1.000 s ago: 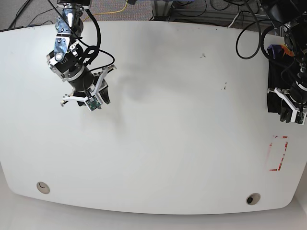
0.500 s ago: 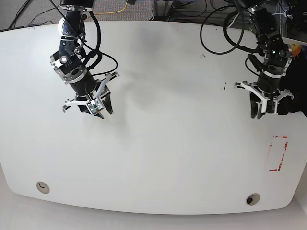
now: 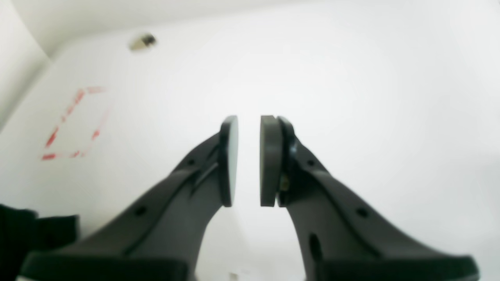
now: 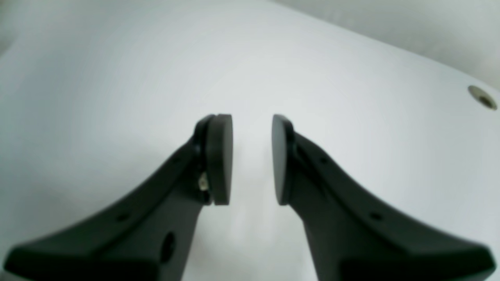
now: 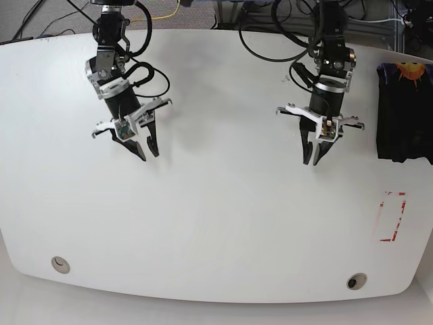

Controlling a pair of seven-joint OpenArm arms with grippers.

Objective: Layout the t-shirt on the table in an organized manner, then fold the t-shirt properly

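Folded black cloth t-shirt [image 5: 404,112] sits untouched at white smooth table [image 5: 223,237] edge; left gripper [image 5: 316,157] and right gripper [image 5: 143,148] hover empty, jaws slightly parted, apparently done folding.

t-shirt [image 5: 404,115]: black, orange-yellow and purple print at its 12 o'clock end
table [image 5: 223,223]: white, dark specks toward 1 o'clock
rectangle marking [image 5: 392,217]: red, broken outline, at 4 o'clock
left gripper [image 5: 313,157]: black fingers
right gripper [image 5: 147,150]: black fingers

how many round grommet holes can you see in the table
2. One grommet hole sits near the table's front edge on the base view's left; the other near the front edge on its right. None looks hidden.
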